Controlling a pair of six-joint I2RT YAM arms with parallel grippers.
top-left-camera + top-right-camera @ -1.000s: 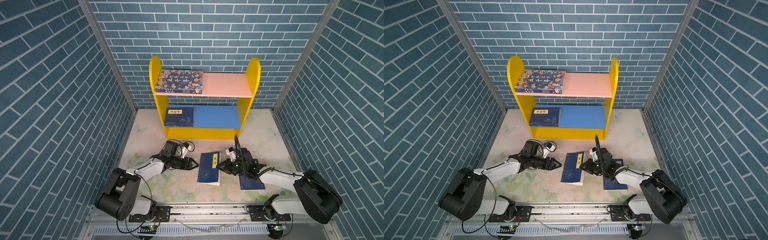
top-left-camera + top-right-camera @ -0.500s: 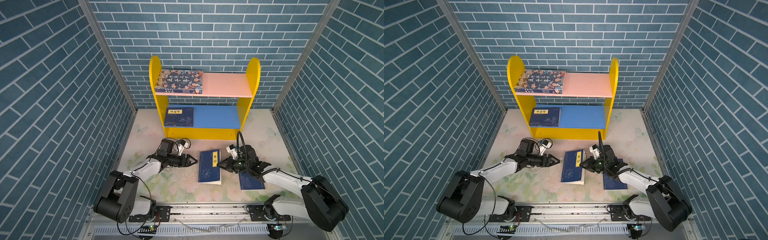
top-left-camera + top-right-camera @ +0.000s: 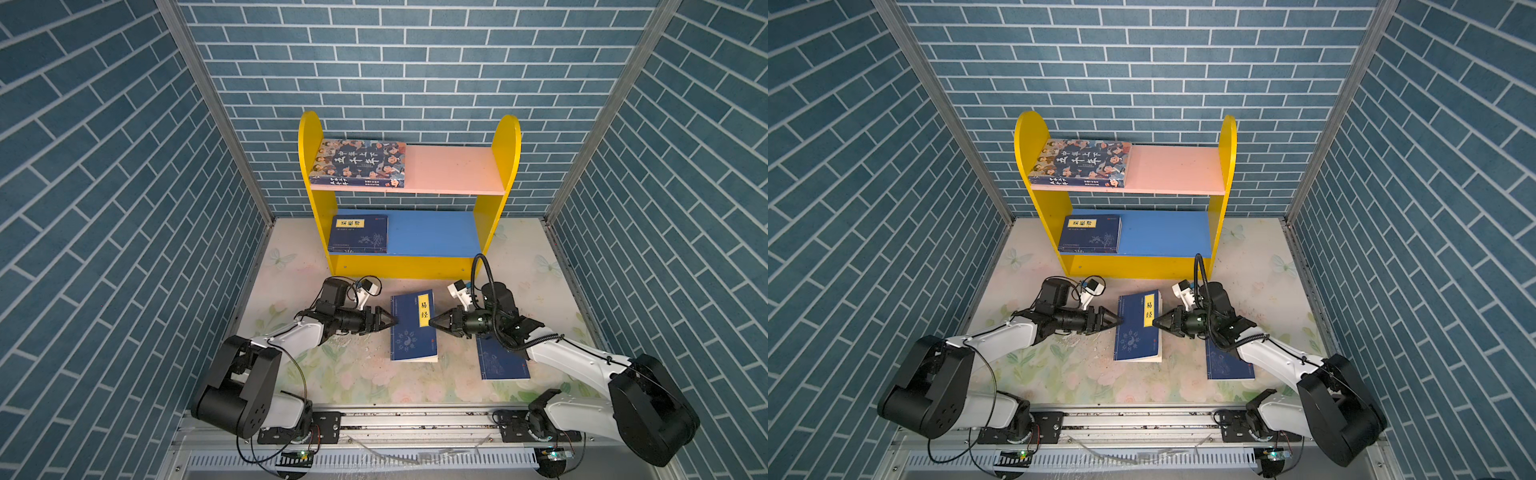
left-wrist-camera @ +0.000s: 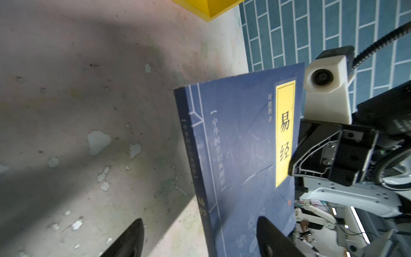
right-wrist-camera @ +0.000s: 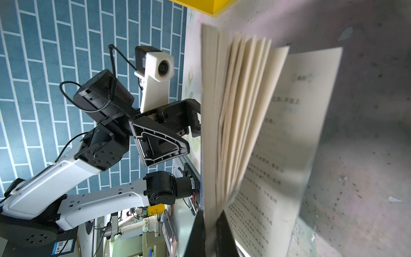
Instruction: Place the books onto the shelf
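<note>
A navy book (image 3: 411,332) with a yellow label is held up above the floor mat before the shelf (image 3: 409,266). My right gripper (image 3: 432,322) is shut on its cover and some pages (image 5: 240,111), which fan out, and holds that edge raised. My left gripper (image 3: 394,321) is open at the spine side. In the left wrist view its fingers (image 4: 131,238) straddle the spine (image 4: 189,155). A second navy book (image 3: 500,361) lies partly under my right arm. The faces book (image 3: 359,163) lies on the pink board and another navy book (image 3: 359,233) on the blue board.
Blue brick-pattern walls (image 3: 124,208) close in the floor mat (image 3: 353,374) on three sides. The right halves of the pink board (image 3: 451,168) and the blue board (image 3: 432,232) are bare. The arm bases sit on a rail (image 3: 415,419) at the front.
My left gripper's jaws have opened wider beside the book's spine. My right arm has shifted a little while it keeps its grip on the book's edge.
</note>
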